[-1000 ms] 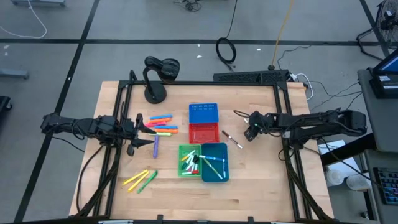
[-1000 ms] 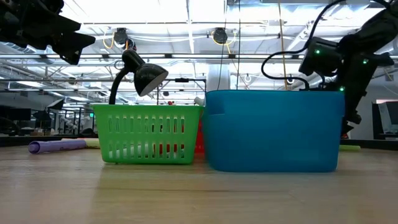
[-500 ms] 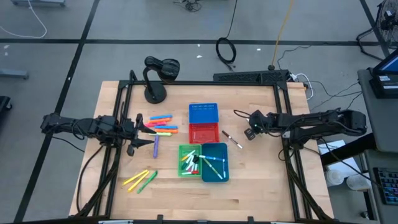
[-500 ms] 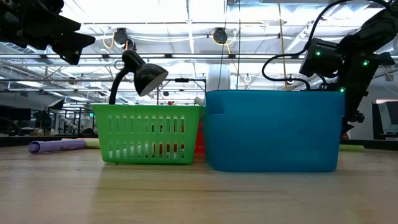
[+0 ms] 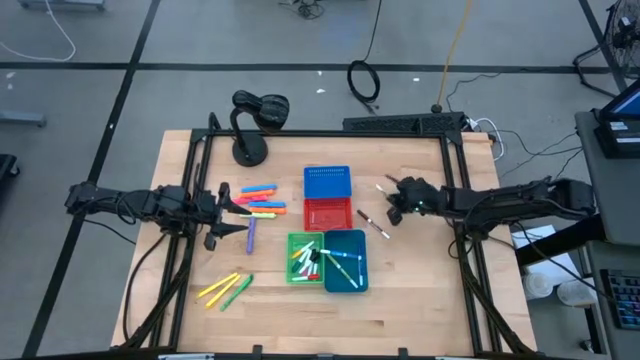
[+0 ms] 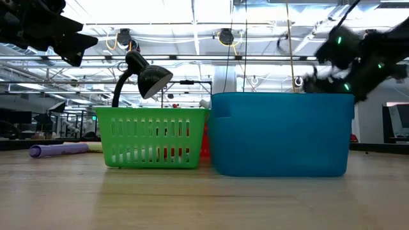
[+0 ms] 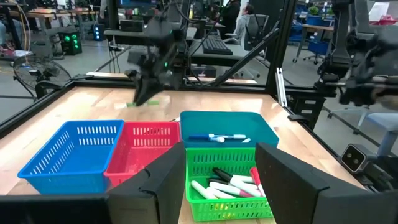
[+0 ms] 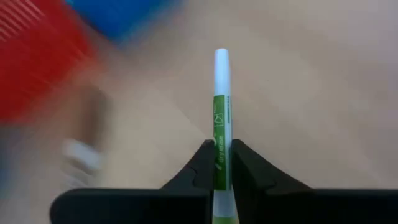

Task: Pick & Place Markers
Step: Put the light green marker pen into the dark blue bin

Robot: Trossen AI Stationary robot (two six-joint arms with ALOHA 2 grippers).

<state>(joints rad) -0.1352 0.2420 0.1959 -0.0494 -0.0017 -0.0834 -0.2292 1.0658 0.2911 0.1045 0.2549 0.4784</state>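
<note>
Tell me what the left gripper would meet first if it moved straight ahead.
Probably the green slatted plastic basket: it sits just beyond the left gripper, though depth is unclear.

Matt wooden table; glossy plastic bins.

The right claw pinches a white-and-green marker above the wooden table.

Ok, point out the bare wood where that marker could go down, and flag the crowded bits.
The right gripper is shut on a green-labelled marker. Bare wood lies along the table's near edge, right of the teal bin, and beyond the blue bin. Crowded: the four bins in the middle, the loose markers by the left gripper, and the yellow-green trio.
</note>
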